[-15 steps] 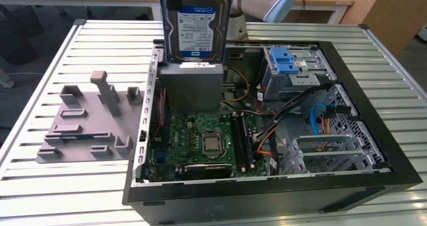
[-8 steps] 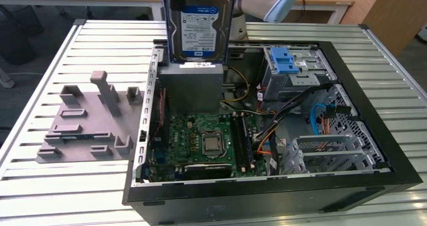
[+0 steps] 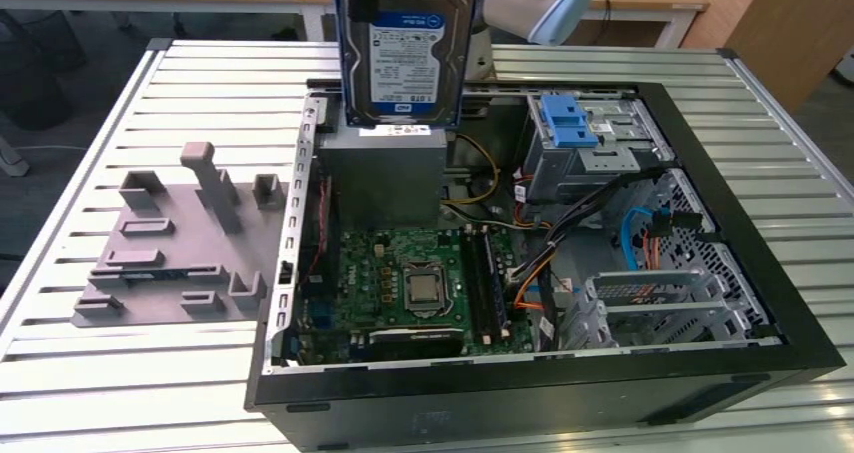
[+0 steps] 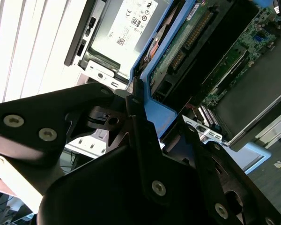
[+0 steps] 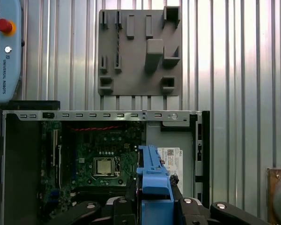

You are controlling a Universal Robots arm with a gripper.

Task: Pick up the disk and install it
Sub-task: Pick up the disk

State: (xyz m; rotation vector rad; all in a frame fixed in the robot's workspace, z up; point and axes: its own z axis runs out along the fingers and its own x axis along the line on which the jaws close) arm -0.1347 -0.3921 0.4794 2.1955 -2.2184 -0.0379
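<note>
The disk (image 3: 406, 48) hangs upright in the air above the far side of the open computer case (image 3: 534, 393), label facing the exterior view, its lower edge just over the grey power supply (image 3: 380, 168). In the second wrist view the gripper (image 4: 161, 115) is clamped on the disk's blue bracket (image 5: 153, 180), the black fingers (image 4: 140, 136) pressed against its sides with little gap left. The silver drive cage (image 3: 587, 143) sits in the case toward the exterior view's right of the disk. The case stands on the slatted table (image 3: 160, 373); a grey fixture plate (image 3: 174, 243) lies near the table's edge on the exterior view's left
</note>
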